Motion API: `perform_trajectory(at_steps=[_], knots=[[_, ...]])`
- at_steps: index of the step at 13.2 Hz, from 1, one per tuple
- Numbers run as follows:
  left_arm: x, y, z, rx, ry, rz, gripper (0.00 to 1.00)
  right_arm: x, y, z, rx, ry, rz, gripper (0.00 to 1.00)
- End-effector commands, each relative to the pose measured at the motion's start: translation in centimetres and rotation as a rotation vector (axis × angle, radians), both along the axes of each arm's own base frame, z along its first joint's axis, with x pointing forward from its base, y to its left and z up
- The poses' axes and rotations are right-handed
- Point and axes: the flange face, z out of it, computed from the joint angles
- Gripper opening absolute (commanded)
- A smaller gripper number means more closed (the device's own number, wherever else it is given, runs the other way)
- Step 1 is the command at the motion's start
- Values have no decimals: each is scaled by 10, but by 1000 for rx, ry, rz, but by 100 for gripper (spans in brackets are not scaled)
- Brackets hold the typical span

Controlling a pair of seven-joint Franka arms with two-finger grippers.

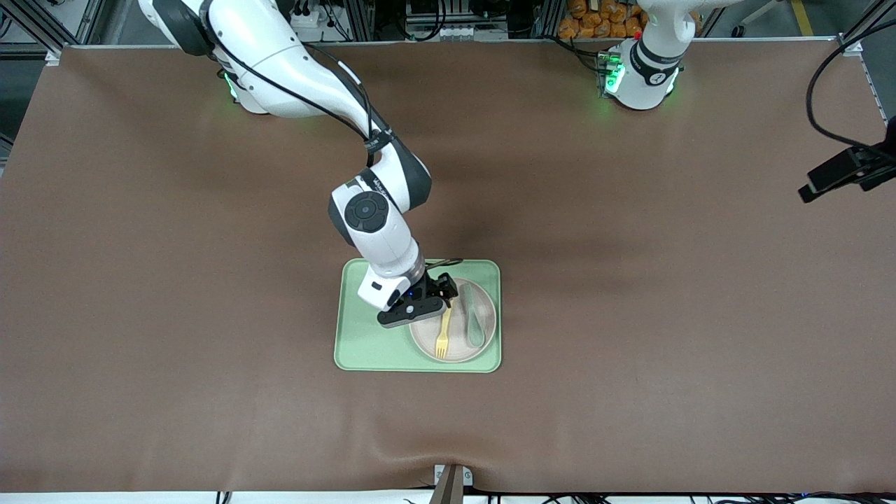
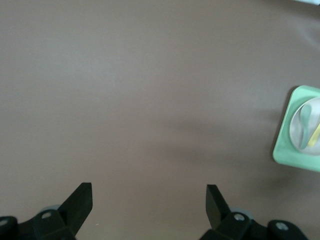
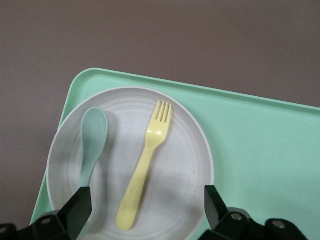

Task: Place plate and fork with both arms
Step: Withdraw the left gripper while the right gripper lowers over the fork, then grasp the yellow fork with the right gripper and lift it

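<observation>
1. the plate sits on the light-green tray, in the half of the tray toward the left arm's end of the table, with its rim close to the tray's nearer edge.
2. the fork lies flat on the plate, and the spoon lies beside it on the same plate, apart from it.
3. fork's long axis: it runs near-to-far as the front camera sees it, tines toward that camera, handle end pointing toward the robots' bases.
4. the right gripper hangs low over the plate's farther rim, just above the fork's handle end. its fingers stand wide apart with nothing between them.
5. in the right wrist view the fork lies between the two finger lines, slightly tilted, handle end closest to the fingers. the plate fills the space under the hand.
6. the left gripper is spread wide and empty, over bare table, well apart from the tray. this arm is moving.
7. judgement: the right arm is plainly the nearer one to the fork. the fingers straddle the handle across its width, so a short descent onto the handle should give a grip across the narrow dimension.
8. risk, as judged: the handle lies flat on the plate, so the fingertips may scrape the plate or nudge the spoon.
</observation>
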Motion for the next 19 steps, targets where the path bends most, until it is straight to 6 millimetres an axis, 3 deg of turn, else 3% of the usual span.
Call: perform_trajectory(at_steps=[1, 2, 3, 5, 9, 14, 19], knots=[[-10, -6, 10, 17, 8, -34, 100, -2, 17, -11, 9, -30, 11, 91], [-10, -12, 11, 15, 3, -43, 100, -2, 17, -14, 7, -28, 11, 83], [-11, -28, 11, 17, 4, -69, 100, -4, 19, -16, 5, -25, 15, 80], [-16, -40, 18, 22, -7, -78, 100, -6, 21, -22, 2, -26, 20, 80], [-15, -43, 11, 18, 8, -78, 100, -4, 20, -49, 29, -74, 15, 80], [-12, -46, 7, 18, 14, -82, 100, -7, 23, -56, 19, -88, 34, 72], [-10, -42, 5, 17, 17, -82, 100, -11, 25, -64, -5, -90, 54, 72]])
